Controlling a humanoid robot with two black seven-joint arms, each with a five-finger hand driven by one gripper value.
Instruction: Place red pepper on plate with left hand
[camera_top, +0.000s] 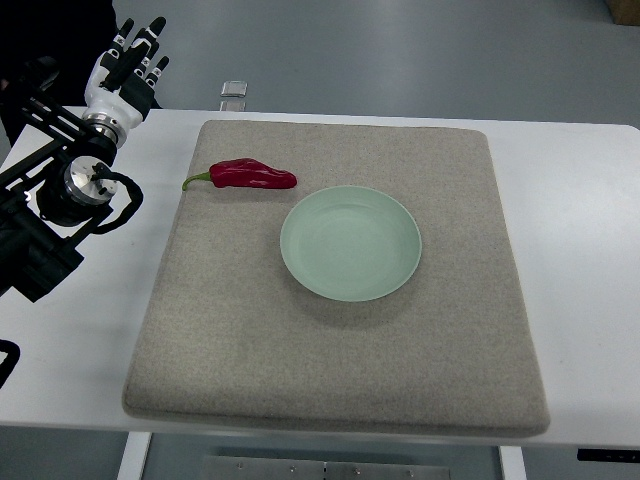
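- Worktop (580, 250): white, carrying a grey felt mat (340, 370) that fills most of the view; the near part of the mat is seen bare.
- Plate (350, 243): pale green, round, set near the mat's centre; nothing is held in it.
- Red pepper (252, 175): laid on the mat's far left part, just beyond and left of the plate, apart from its rim. Its long axis is run roughly left to right, the green stem pointed left toward the mat's edge.
- Left hand (128, 65): found at the far left corner, beyond and left of the pepper, well apart from it. Fingers are seen extended and relaxed, nothing grasped, pointing away from the robot. A reach rightward and nearer is judged to be required.
- Right hand: not seen.
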